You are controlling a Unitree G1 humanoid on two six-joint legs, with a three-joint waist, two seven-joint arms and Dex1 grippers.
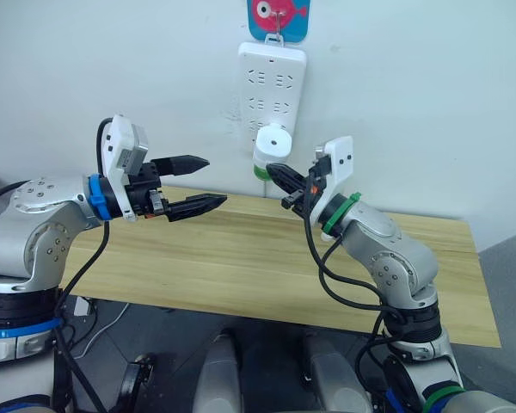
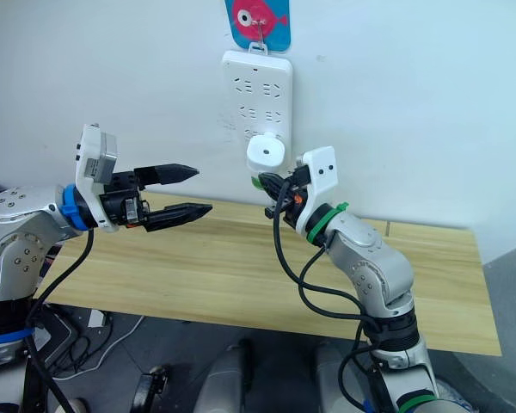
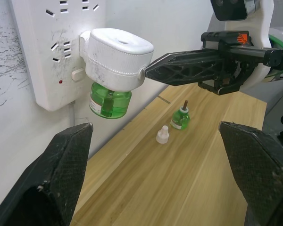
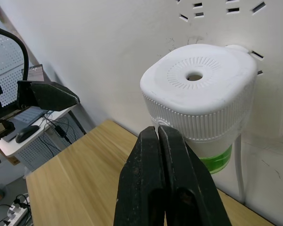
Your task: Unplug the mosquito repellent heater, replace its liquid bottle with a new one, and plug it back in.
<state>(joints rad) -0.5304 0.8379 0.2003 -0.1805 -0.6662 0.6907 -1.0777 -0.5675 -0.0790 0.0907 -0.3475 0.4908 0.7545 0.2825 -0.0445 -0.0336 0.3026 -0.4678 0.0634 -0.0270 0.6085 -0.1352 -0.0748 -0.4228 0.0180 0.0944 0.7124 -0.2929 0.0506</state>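
While the mosquito repellent heater (image 1: 273,140) sits plugged into the white power strip (image 1: 272,86) that hangs on the wall under a blue fish-print hook (image 1: 278,19), a green bottle (image 3: 110,99) is screwed into its underside, hanging just above the back edge of the wooden table (image 1: 267,267). The right gripper (image 1: 275,169) is raised to the heater, its two black fingers (image 4: 166,179) pressed flat together with nothing between them, and their tips touch the ribbed lower side of the white housing. The left gripper (image 1: 205,182) hovers above the table to the robot's left of the heater, well apart from it, with its fingers spread wide and empty, pointing toward the power strip. In the left wrist view, a second small green bottle (image 3: 180,118) stands upright on the table near the wall, capless, with a thin brown wick stem rising from its neck. Just beside it, apart from it, a small white cap (image 3: 162,135) rests on the wood. A pale cord (image 4: 239,172) runs down the wall from the strip.
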